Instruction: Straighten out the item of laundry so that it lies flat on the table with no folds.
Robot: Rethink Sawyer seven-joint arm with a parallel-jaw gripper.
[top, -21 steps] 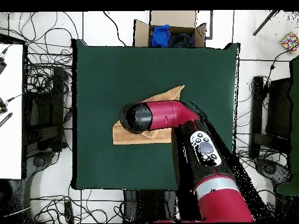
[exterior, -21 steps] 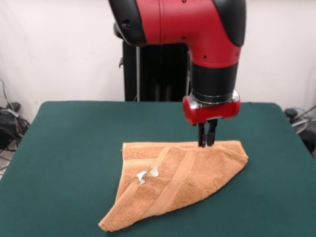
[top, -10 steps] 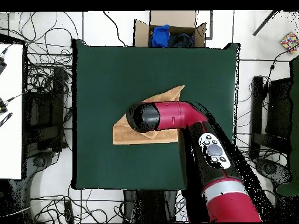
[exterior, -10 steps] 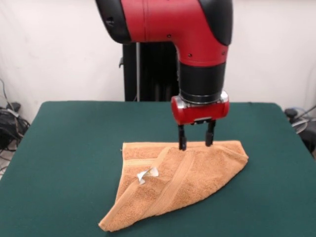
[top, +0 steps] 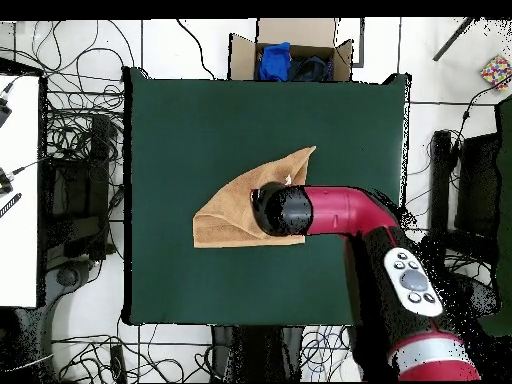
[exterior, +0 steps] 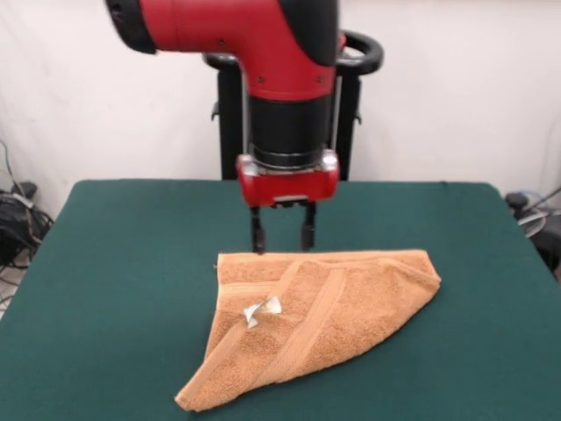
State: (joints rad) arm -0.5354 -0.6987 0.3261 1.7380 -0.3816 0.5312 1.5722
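The orange-tan towel (exterior: pixel 320 311) lies on the green table (exterior: pixel 114 263), folded over into a rough triangle, with its bands running diagonally and its white tag (exterior: pixel 261 309) facing up. My gripper (exterior: pixel 282 247) is open and empty. It points straight down, with its tips at the far edge of the towel near the far left corner. In the overhead view the arm's black and red wrist (top: pixel 285 210) hides the gripper and covers the towel's (top: pixel 228 215) lower right part.
A cardboard box (top: pixel 243 50) holding blue and dark cloth stands beyond the table's far edge in the overhead view. Cables lie on the floor around the table (top: pixel 180 120). The black pedestal (exterior: pixel 232 132) stands behind the table.
The gripper has moved to the left in the front view, from above the towel's far middle to its far left corner. It stays open. The towel has not moved.
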